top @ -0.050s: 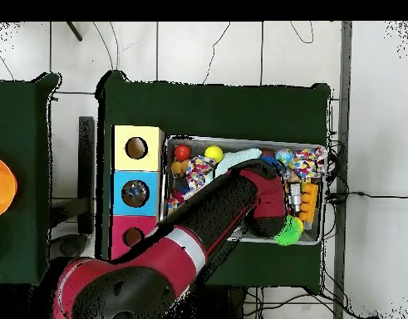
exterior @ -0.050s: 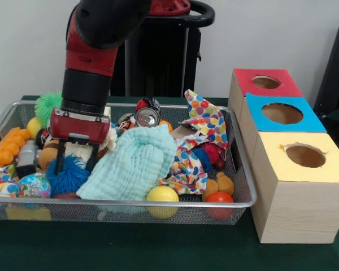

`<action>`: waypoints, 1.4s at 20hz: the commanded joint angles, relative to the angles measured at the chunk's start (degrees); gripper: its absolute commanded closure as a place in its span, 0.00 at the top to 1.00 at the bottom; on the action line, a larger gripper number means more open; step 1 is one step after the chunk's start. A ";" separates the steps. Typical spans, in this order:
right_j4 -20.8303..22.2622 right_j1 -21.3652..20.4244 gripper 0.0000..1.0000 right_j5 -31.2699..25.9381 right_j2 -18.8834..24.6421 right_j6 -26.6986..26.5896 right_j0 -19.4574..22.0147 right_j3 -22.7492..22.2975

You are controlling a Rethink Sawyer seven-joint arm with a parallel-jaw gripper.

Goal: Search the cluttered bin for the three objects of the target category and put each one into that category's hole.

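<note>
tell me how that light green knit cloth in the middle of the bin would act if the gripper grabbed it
The light green cloth lies slumped in folds over other items, so it would probably hang limp and drape rather than hold shape. It looks light for its bulk. Lifted, it might drag neighbours such as the yellow ball at its edge, or the polka-dot fabric beside it.

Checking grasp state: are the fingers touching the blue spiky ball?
Touching, by the front view: the fingers of the gripper reach down into the blue spiky ball, no gap visible. Overhead, the arm hides it.
</note>
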State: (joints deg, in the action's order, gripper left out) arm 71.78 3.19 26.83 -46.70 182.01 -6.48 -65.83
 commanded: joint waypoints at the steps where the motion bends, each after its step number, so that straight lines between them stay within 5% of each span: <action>1: -15.12 2.00 1.00 -5.12 6.28 -30.65 0.77 -0.85; 7: -19.06 3.89 1.00 -4.05 2.83 -32.47 -0.03 -1.06; 15: -0.13 6.39 1.00 -5.24 4.97 -8.75 -2.76 1.10; 16: 2.21 6.76 0.00 -5.72 4.99 -5.89 -3.28 1.32; 28: 9.27 9.52 0.00 -6.04 2.99 5.55 -5.73 2.47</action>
State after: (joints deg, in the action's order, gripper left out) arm 78.17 7.51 23.13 -48.12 167.51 -12.11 -65.19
